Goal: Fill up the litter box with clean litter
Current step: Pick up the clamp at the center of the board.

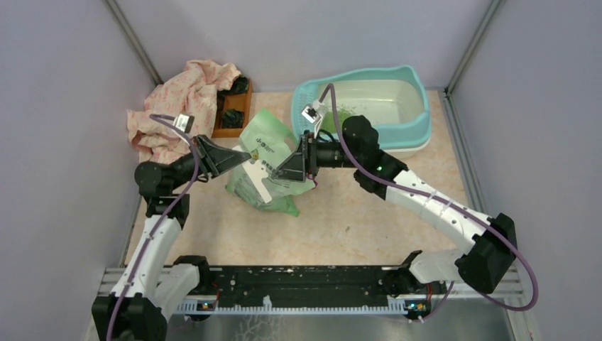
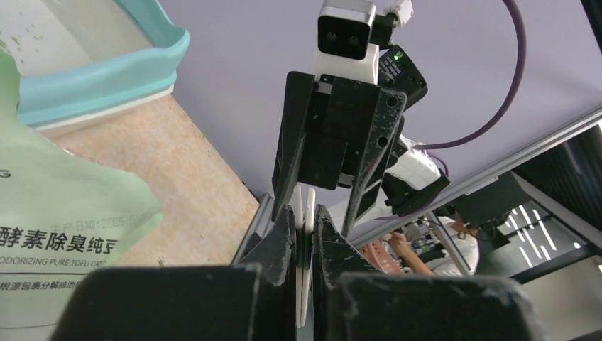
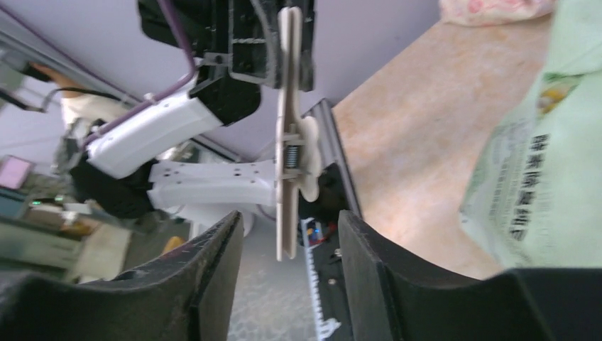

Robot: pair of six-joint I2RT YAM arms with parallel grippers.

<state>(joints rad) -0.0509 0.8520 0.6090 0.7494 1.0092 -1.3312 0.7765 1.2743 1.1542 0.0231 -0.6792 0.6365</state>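
The litter box [image 1: 420, 106] stands at the back right, and a small patch of clean litter [image 1: 346, 111] lies in its cream basin. The pale green litter bag [image 1: 266, 153] stands mid-table. My left gripper [image 1: 245, 158] is shut on one end of a white spring clip [image 1: 261, 183], seen pinched between the fingers in the left wrist view [image 2: 304, 270]. My right gripper [image 1: 280, 172] faces it, open. In the right wrist view the clip [image 3: 287, 142] hangs between my right gripper's [image 3: 291, 220] spread fingers without touching them.
A pink floral cloth [image 1: 181, 99] lies heaped at the back left. A small brown wooden tray [image 1: 231, 114] with dark items sits next to it. Grey walls close in on the left, back and right. The bag [image 3: 546, 163] is close beside my right fingers.
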